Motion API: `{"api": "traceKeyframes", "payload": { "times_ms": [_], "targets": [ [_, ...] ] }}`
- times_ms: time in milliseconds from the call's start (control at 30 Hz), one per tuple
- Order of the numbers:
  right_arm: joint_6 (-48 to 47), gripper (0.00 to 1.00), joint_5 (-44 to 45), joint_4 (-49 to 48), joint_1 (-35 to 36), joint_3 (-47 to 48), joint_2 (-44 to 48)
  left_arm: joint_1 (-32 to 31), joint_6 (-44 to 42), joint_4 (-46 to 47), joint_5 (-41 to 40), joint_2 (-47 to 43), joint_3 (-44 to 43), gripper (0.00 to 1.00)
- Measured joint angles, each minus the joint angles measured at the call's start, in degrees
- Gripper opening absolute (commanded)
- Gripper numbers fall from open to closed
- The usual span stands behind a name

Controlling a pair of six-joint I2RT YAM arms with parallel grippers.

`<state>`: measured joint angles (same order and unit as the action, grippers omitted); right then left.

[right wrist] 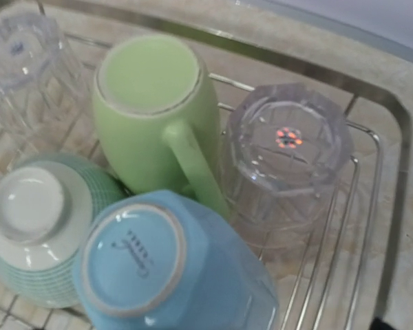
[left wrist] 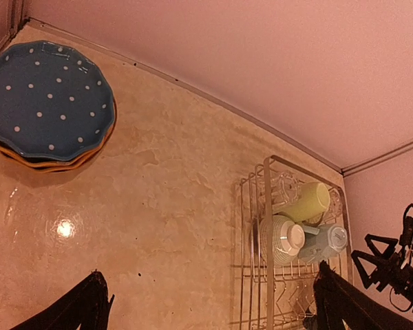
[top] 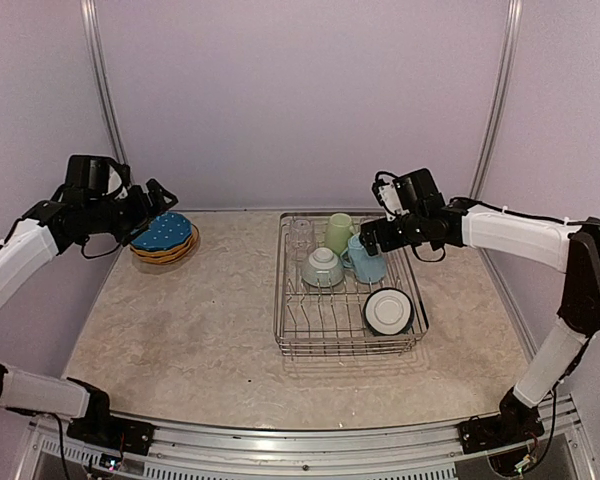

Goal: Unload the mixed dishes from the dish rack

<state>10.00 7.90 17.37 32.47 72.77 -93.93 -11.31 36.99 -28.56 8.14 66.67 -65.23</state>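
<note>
The silver wire dish rack [top: 292,335] stands mid-table. It holds a pale green mug [top: 338,232], a light blue mug [top: 368,266], two clear glasses [top: 300,238], an upturned green-striped white bowl [top: 322,268] and a white bowl on edge [top: 388,311]. In the right wrist view the green mug [right wrist: 151,103], the blue mug [right wrist: 165,275], the striped bowl [right wrist: 34,220] and two glasses [right wrist: 289,151] all sit bottom-up. My right gripper [top: 371,238] hovers over the rack's back right; no fingers cross its view. My left gripper [top: 162,203] is open and empty above the blue dotted plate [top: 164,232].
The blue dotted plate [left wrist: 48,96] tops a stack of yellow-orange plates [top: 163,254] at the back left, near the wall. The left wrist view shows bare table between that stack and the rack [left wrist: 267,275]. Walls close in at the back and on both sides.
</note>
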Motion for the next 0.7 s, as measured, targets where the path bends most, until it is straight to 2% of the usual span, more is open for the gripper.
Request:
{"api": "traceKeyframes", "payload": {
  "times_ms": [133,333,533,700],
  "targets": [
    [-2.0,1.00,1.2,1.8,1.1,3.6,-4.4,-6.0,-1.0,0.6,-1.2,3.3,-1.2,0.99],
    [-4.4,1.00,5.5,4.1,3.3,8.2,-11.1,-11.7,-1.5,1.0,-2.1,7.7,-2.5,0.99],
    [-5.9,0.98,10.3,5.6,3.9,11.0,-16.8,-14.1,-1.5,1.1,-2.2,9.2,-2.8,0.99],
    [-6.1,0.92,12.1,5.4,3.9,11.9,-19.2,-15.0,-1.6,1.0,-2.4,9.4,-3.1,0.99]
  ]
}}
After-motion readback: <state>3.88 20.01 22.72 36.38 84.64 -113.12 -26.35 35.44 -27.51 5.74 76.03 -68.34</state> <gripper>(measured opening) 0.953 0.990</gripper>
